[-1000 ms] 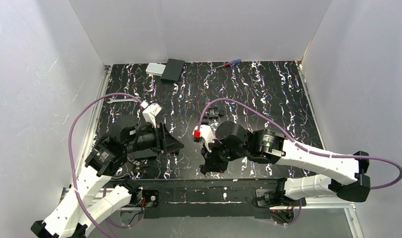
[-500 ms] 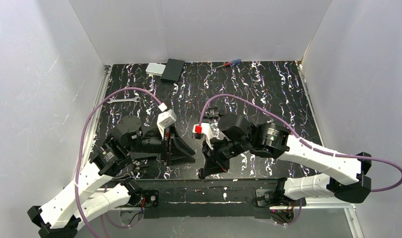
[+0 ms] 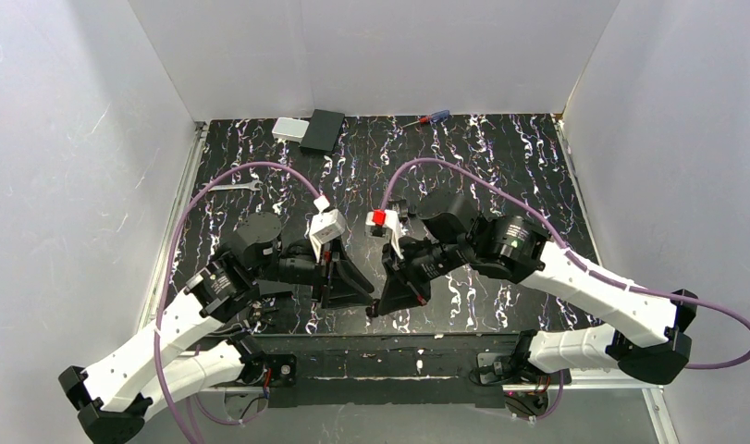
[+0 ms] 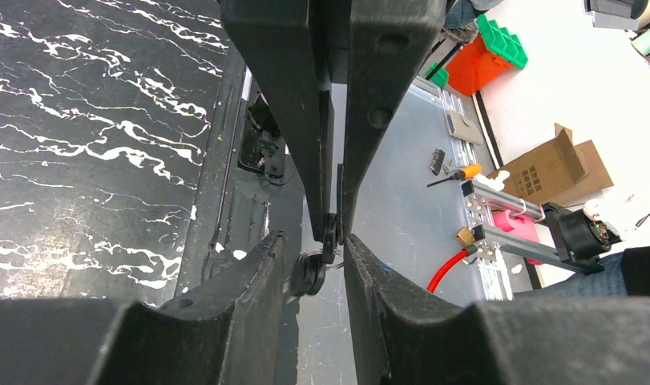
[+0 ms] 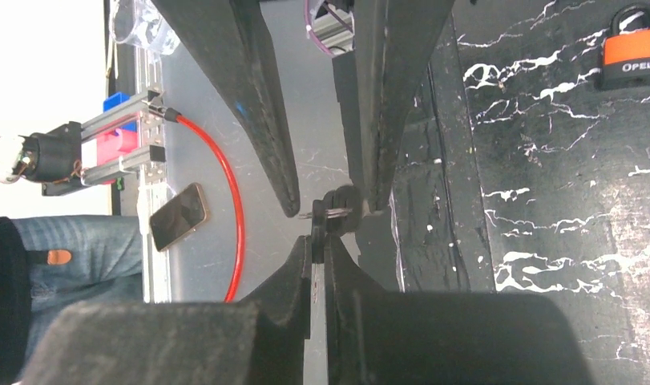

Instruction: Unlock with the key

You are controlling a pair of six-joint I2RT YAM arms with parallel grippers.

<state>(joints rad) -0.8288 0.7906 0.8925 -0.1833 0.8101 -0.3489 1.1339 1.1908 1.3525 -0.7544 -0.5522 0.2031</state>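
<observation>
The key (image 4: 331, 228) has a dark head, and my right gripper (image 4: 331, 234) is shut on that head just past the near table edge. A thin ring on it carries a second dark key head (image 4: 308, 275), which hangs free. My left gripper (image 4: 313, 238) faces the right one tip to tip, jaws open, with the hanging head between its fingers (image 4: 241, 313). From the right wrist, my right gripper (image 5: 318, 241) pinches the key (image 5: 317, 234) and the left gripper (image 5: 331, 207) straddles the hanging head (image 5: 339, 200). From above, the left gripper (image 3: 363, 294) and right gripper (image 3: 382, 303) meet; the key is too small to see.
A small orange-bodied padlock (image 5: 632, 50) lies on the black marbled table (image 3: 500, 166), under the left arm. At the back are a white box (image 3: 288, 129), a black box (image 3: 323, 130) and a screwdriver (image 3: 424, 118). A silver wrench (image 3: 232, 187) lies at the left. White walls enclose the table.
The left gripper has swung right and met the right gripper, and its jaws have narrowed a little. The right arm has shifted up and back, still gripping the key.
</observation>
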